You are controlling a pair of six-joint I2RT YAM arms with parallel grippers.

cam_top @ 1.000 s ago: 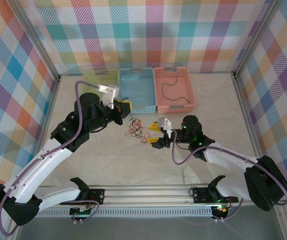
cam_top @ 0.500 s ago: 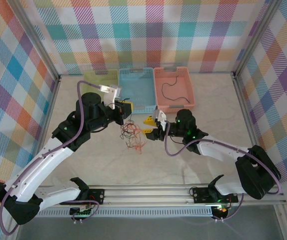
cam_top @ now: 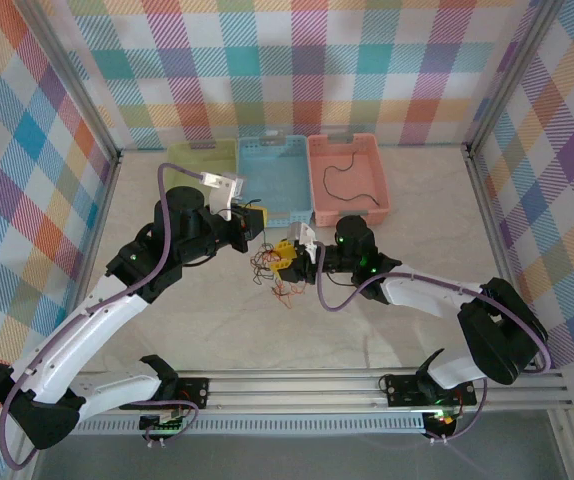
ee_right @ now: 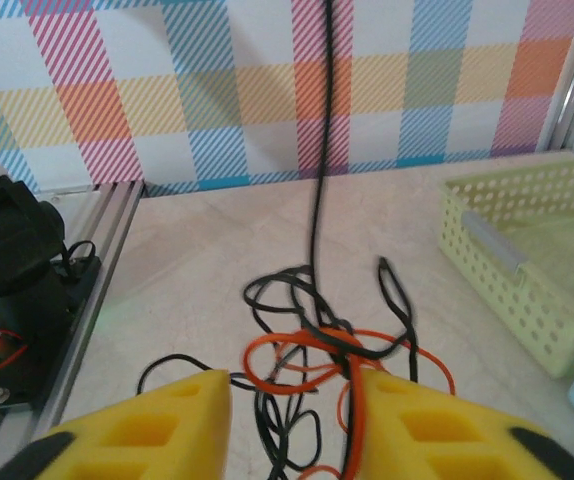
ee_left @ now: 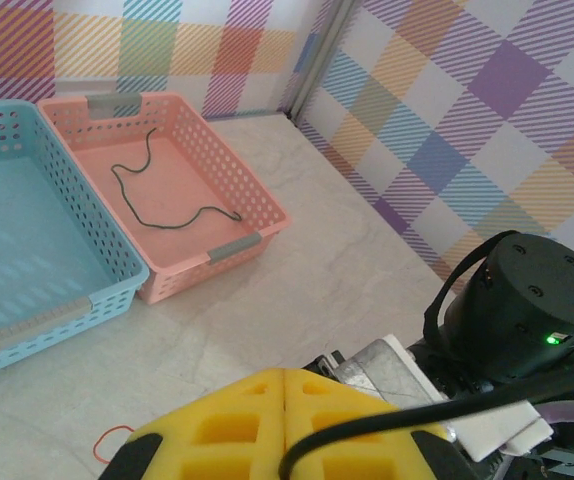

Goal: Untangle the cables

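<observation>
The cables hang as a small tangle (cam_top: 270, 276) of orange-red and dark green wire above the table between my two arms. My left gripper (cam_top: 256, 222) is shut on a dark green strand (ee_left: 437, 405), which runs taut from its yellow pads (ee_left: 217, 430) down to the tangle. My right gripper (cam_top: 285, 256) is level with the tangle, open. Orange-red loops (ee_right: 307, 355) and dark loops (ee_right: 282, 290) lie between its two pads, and one orange-red strand touches the right pad (ee_right: 417, 420). The short black cable (cam_top: 341, 186) lies alone in the pink basket (cam_top: 379, 180).
Three baskets stand in a row at the back: yellow-green (cam_top: 192, 155), blue (cam_top: 277, 185) and pink. The yellow-green basket's corner (ee_right: 527, 260) is behind and to the left of the tangle. Checked walls enclose the table on three sides.
My right gripper has swung left and away from me to the tangle, and its jaws have narrowed. The tangle has shifted a little. My left arm has hardly moved.
</observation>
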